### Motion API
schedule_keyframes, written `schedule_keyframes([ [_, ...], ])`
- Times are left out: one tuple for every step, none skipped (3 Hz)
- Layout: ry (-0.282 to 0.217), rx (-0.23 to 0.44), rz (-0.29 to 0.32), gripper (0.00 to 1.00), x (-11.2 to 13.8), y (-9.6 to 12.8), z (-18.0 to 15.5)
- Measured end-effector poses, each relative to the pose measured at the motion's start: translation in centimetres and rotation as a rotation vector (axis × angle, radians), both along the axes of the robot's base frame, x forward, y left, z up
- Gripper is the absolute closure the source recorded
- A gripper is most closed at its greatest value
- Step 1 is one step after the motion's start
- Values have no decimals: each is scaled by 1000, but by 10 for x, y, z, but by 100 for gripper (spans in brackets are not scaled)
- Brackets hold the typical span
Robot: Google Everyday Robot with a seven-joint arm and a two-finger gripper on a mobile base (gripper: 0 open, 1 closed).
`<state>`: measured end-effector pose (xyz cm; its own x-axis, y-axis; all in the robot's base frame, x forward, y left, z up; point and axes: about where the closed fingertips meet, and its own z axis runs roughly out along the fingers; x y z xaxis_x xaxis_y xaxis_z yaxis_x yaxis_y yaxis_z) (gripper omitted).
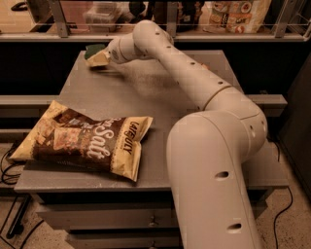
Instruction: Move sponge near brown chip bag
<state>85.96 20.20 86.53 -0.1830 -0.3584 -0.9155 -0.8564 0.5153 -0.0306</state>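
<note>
The sponge (95,54), dark green, is held just above the far left corner of the grey table (160,97). My gripper (108,55) is at the end of the long white arm, shut on the sponge's right side. The sponge's shadow falls on the table just below it. The brown chip bag (82,141), with big white "Salt" lettering, lies flat at the front left of the table, well in front of the sponge and apart from it. My pale yellow finger shows plainly in front of the sponge.
My white arm (209,146) crosses the table's right half from the front to the far left. A small reddish object (202,66) peeks out behind the arm. A shelf with snack bags (240,14) runs behind the table. Cables (7,165) lie on the floor at left.
</note>
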Motion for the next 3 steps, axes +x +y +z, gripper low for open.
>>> schedule_keyframes([
  [-26, -16, 88, 100, -21, -3, 29],
  [-45, -32, 232, 100, -54, -7, 53],
  [-41, -53, 383, 100, -98, -16, 63],
])
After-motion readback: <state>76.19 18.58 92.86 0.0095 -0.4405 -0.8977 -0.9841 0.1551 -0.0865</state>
